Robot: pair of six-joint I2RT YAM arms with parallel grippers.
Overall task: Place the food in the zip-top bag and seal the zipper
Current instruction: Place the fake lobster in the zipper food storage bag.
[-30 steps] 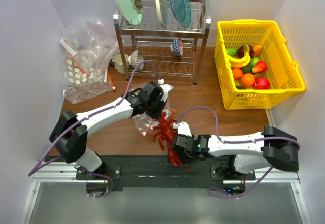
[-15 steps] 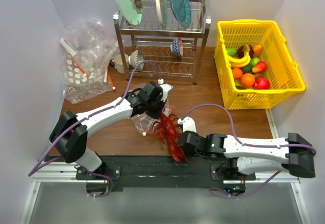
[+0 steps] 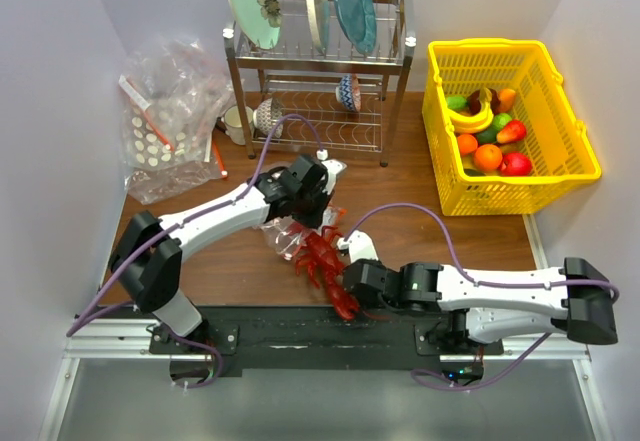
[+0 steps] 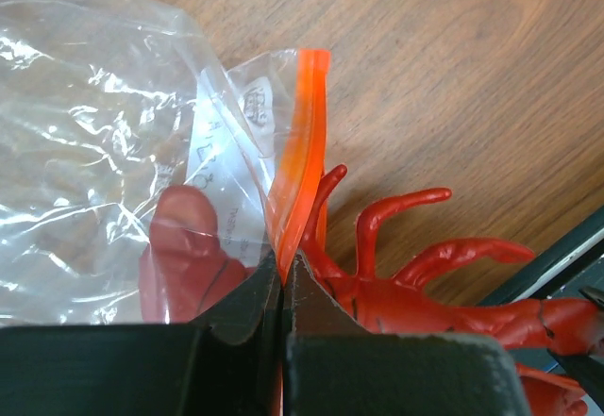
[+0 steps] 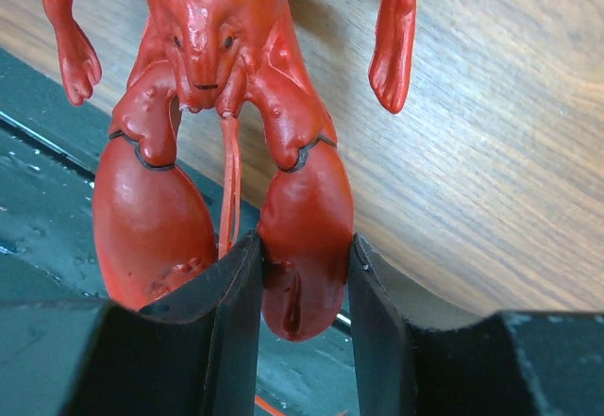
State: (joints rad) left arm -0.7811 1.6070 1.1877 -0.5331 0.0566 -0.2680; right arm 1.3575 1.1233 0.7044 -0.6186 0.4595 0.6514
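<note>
- Brown wooden table, with a black strip along its near edge.
- Left claw: I see its jaws pinched tight on the orange zipper edge of the zip-top bag, which sits crumpled mid-table.
- Right claw: part-way closed, its jaws gripping one pincer of the red lobster.
- The lobster is at the bag's mouth, with its pincers over the black strip. A red part shows through the plastic.
</note>
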